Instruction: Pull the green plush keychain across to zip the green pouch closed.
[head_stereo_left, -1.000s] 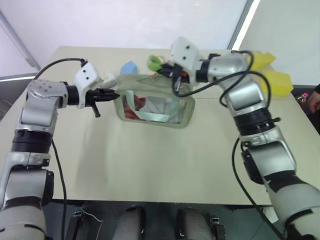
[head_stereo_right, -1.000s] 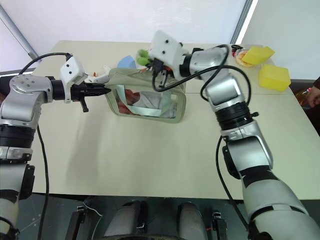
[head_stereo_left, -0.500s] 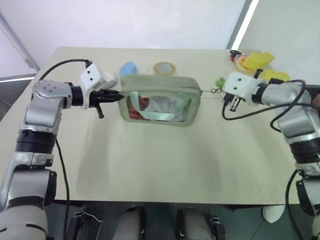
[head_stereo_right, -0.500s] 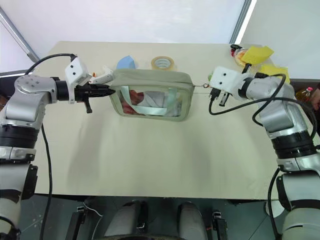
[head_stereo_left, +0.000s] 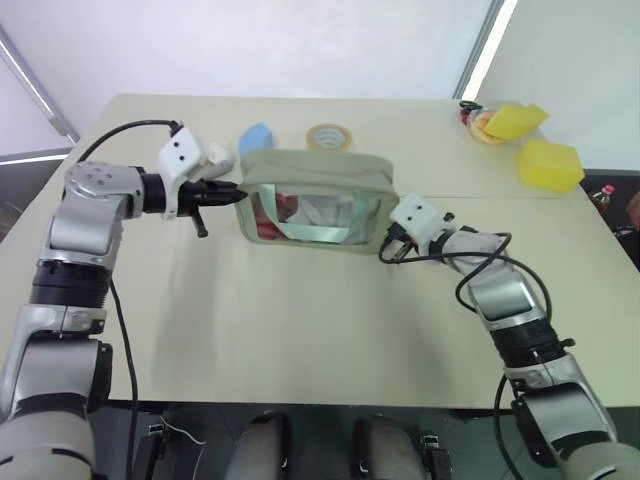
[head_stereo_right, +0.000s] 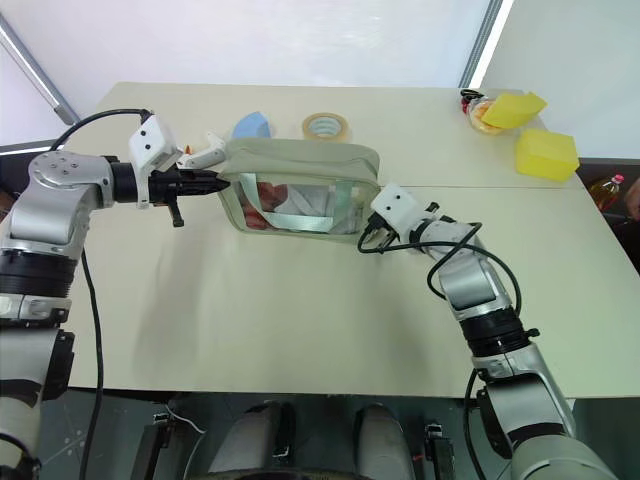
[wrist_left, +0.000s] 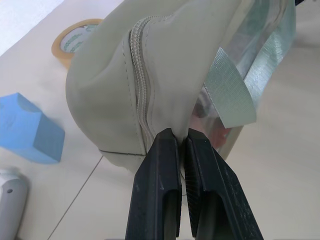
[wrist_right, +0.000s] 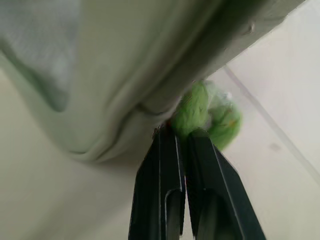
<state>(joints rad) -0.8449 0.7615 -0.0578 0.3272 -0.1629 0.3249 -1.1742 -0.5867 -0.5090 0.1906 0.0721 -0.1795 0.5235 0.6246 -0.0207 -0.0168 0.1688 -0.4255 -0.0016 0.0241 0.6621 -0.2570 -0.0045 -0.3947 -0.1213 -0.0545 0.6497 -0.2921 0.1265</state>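
Beige table (head_stereo_left: 300, 330) holds the green pouch (head_stereo_left: 315, 200). Left gripper (wrist_left: 182, 142) is clamped on the pouch's end; right gripper (wrist_right: 182, 132), beside its other end, pinches the green plush keychain (wrist_right: 212, 117).

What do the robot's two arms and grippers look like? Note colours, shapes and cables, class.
Both arms are built of rounded silver-grey metallic segments joined by black collars. A white boxy module sits at each wrist, with a black cable looping along each arm. The left gripper and the right gripper each have two narrow, flat black fingers.
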